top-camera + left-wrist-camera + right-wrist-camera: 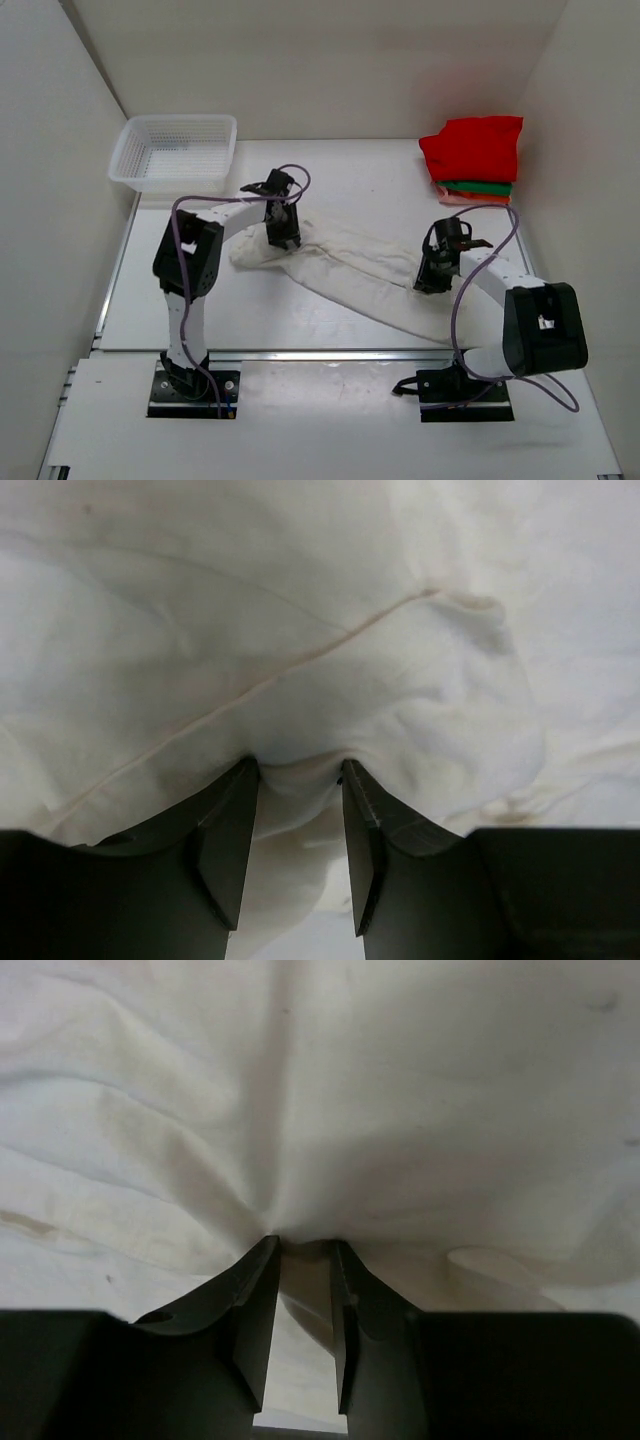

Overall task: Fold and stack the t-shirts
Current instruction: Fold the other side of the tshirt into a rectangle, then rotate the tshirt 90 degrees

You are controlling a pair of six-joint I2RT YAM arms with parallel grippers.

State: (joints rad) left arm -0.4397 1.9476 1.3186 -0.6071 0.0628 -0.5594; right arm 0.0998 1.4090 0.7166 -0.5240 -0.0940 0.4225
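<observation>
The cream t-shirt [345, 268] lies wrinkled and drawn out in a diagonal band across the middle of the table. My left gripper [283, 235] is at its back-left end, and in the left wrist view the gripper [300, 772] is part open around a fold of the cream cloth [300, 630]. My right gripper [432, 277] is at the shirt's front-right part, and in the right wrist view the gripper [305, 1245] is part open over the cloth [330, 1090]. The red t-shirt [474, 145] lies folded on top of the green [480, 187] and salmon-pink [470, 198] shirts at the back right.
A white mesh basket [175, 150] stands at the back left corner. White walls close in the table on the left, back and right. The stack of folded shirts sits against the right wall.
</observation>
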